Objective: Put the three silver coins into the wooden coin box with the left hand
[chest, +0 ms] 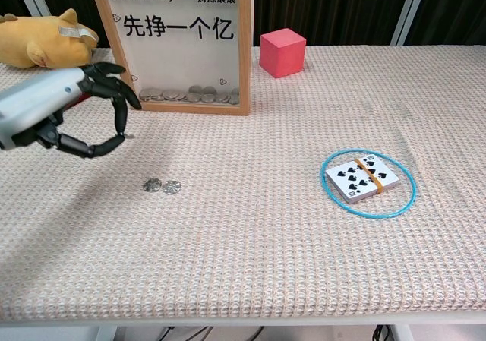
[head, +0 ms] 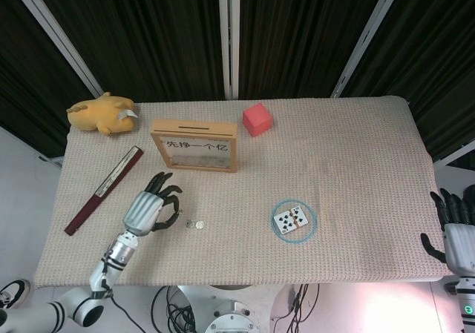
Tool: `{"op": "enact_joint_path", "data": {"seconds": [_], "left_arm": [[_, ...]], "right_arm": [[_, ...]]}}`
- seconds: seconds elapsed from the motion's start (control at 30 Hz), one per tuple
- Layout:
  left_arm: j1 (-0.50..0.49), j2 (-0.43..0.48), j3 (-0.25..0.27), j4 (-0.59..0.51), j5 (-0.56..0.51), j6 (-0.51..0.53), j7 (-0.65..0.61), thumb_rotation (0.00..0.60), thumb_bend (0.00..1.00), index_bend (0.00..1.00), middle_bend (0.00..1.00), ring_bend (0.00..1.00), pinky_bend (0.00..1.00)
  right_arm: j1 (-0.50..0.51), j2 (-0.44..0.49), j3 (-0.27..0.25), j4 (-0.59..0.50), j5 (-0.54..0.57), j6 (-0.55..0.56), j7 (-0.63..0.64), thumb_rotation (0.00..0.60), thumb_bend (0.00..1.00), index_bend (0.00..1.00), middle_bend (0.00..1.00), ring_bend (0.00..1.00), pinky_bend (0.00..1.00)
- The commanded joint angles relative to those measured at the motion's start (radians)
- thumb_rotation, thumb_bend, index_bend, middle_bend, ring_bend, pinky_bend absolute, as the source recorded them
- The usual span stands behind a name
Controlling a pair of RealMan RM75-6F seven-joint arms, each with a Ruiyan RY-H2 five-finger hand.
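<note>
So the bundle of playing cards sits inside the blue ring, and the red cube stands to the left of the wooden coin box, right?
Not quite. The bundle of playing cards does sit inside the blue ring, but the red cube stands to the right of the wooden coin box, as the chest view shows.

On the desk, covered in a beige woven cloth, we see a yellow plush toy lying at the far left corner. A red cube stands near the far edge, about the middle. A long dark red folded fan lies slantwise along the left side. Toward the right of centre we find a deck of playing cards bound with an orange band, lying inside a blue ring. Behind the desk hang dark curtains.
</note>
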Motion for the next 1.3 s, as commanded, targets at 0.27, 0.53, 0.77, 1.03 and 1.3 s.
{"op": "enact_joint_path", "data": {"seconds": [0.27, 0.53, 0.77, 1.03, 1.3], "left_arm": [[-0.048, 0.35, -0.166, -0.411, -0.03, 0.022, 0.19, 0.6, 0.58, 0.63, 0.3, 0.05, 0.0], [-0.237, 0.477, -0.362, -0.483, -0.316, -0.245, 0.293, 0.6, 0.58, 0.63, 0.3, 0.05, 0.02], [-0.431, 0.457, -0.431, -0.349, -0.728, -0.468, 0.384, 0.6, 0.58, 0.63, 0.32, 0.05, 0.02], [-0.542, 0.428, -0.392, -0.251, -0.926, -0.564, 0.409, 0.6, 0.58, 0.63, 0.33, 0.05, 0.02], [-0.565, 0.407, -0.346, -0.193, -0.911, -0.606, 0.357, 0.6, 0.58, 0.63, 0.33, 0.05, 0.01]], "right_arm": [[0.001, 0.007, -0.003, -0.014, -0.018, 0.008, -0.005, 0.6, 0.25, 0.0, 0.0, 0.0, 0.0], [0.01, 0.008, -0.001, -0.041, -0.025, 0.005, -0.033, 0.6, 0.25, 0.0, 0.0, 0.0, 0.0], [0.019, -0.003, -0.004, -0.044, -0.018, -0.015, -0.047, 0.6, 0.25, 0.0, 0.0, 0.0, 0.0], [0.019, -0.012, -0.002, -0.017, -0.005, -0.021, -0.019, 0.6, 0.25, 0.0, 0.0, 0.0, 0.0], [0.013, -0.008, -0.001, -0.002, 0.002, -0.016, 0.004, 0.6, 0.25, 0.0, 0.0, 0.0, 0.0]]}}
